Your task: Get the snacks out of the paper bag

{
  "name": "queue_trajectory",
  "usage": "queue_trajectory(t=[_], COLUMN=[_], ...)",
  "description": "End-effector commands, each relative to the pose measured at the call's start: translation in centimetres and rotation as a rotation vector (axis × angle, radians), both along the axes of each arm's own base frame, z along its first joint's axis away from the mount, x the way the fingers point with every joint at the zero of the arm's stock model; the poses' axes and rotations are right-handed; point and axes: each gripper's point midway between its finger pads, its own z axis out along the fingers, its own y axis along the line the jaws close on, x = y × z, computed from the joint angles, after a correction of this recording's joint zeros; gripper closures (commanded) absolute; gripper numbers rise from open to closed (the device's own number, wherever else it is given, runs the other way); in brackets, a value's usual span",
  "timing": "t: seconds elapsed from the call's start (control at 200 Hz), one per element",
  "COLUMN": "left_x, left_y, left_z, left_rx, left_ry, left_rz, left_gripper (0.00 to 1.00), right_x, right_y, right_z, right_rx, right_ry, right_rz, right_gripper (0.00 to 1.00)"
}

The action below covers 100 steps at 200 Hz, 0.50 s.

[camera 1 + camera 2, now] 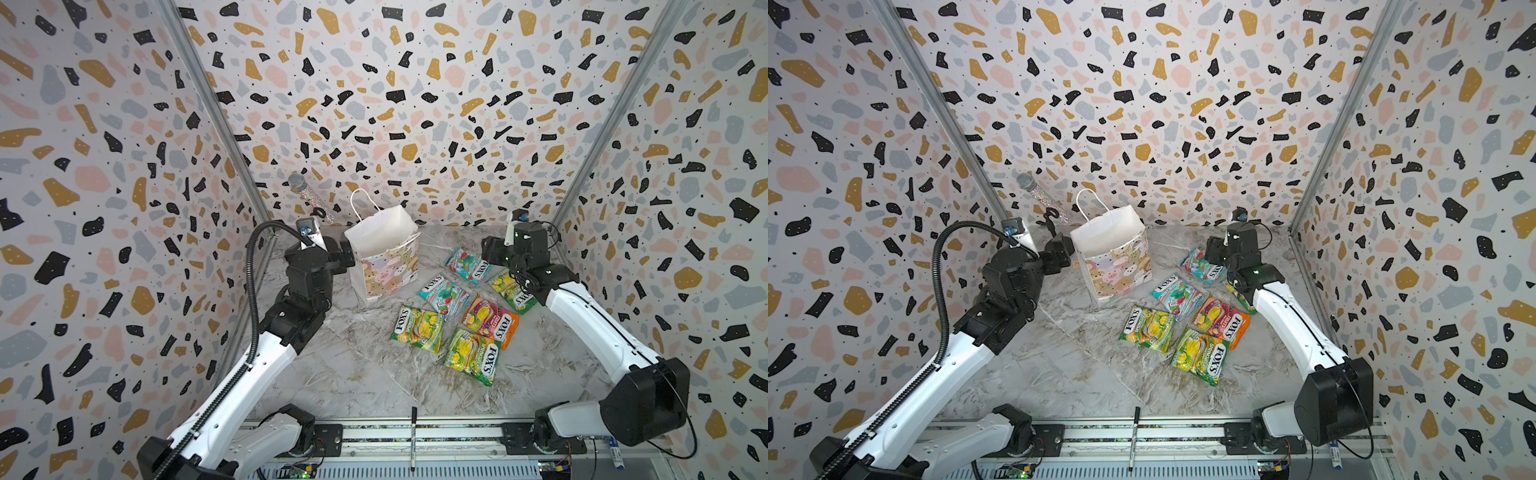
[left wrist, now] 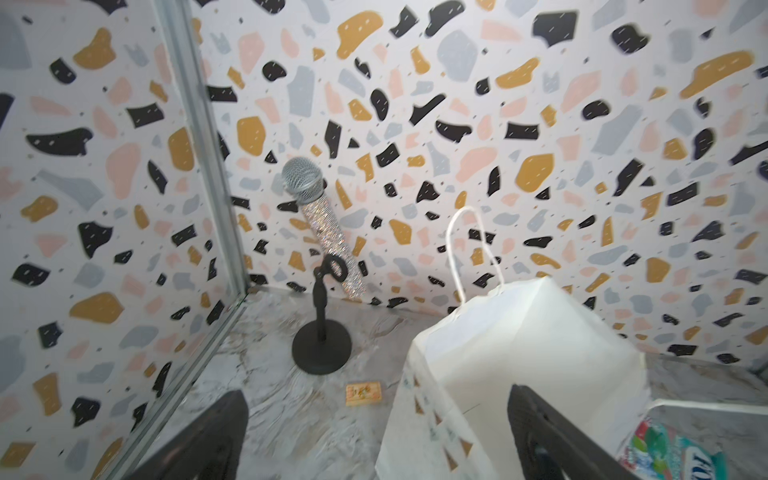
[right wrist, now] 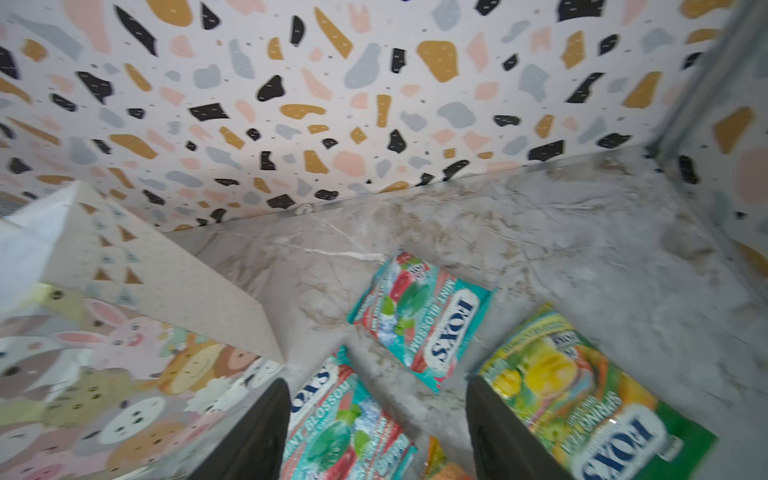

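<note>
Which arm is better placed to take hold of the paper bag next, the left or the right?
Left, probably. The left gripper hangs open close beside the paper bag, near its upper edge. The right gripper is open too, but farther off, over the snacks.

Near marble tabletop (image 1: 353,374) lies bare, open to passage; six FOX'S candy packets (image 1: 444,293) crowd the right middle; paper bag (image 1: 382,270) and microphone stand (image 2: 322,349) block the far left.

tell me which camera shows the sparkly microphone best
The left wrist view: the glitter microphone and its black stand show whole and large. Both top views show it small at the back; the right wrist view misses it.
</note>
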Motion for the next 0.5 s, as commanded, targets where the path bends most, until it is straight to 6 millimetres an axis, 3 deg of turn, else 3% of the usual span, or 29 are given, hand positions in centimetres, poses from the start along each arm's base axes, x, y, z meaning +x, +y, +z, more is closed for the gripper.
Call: queue_trajectory(t=[0.0, 0.21, 0.496], left_x=[-1.1, -2.4, -3.2], left_y=[3.1, 6.2, 8.4], left_z=[-1.3, -6.2, -10.8], left_rx=[-0.028, 0.04, 0.102], left_ry=[-0.021, 0.002, -0.015], left_rz=[0.17, 0.352, 0.437], left_gripper=[0.01, 0.01, 0.0], right_x=[-0.5, -3.0, -5.5], right_y=[-3.1, -7.8, -11.8], right_z=[0.5, -2.9, -7.2], right_rx=[-0.134, -0.233, -0.339], right_ry=[-0.1, -0.131, -0.179], right_rz=[-0.102, -0.278, -0.418], right_gripper=[0.3, 0.29, 0.29])
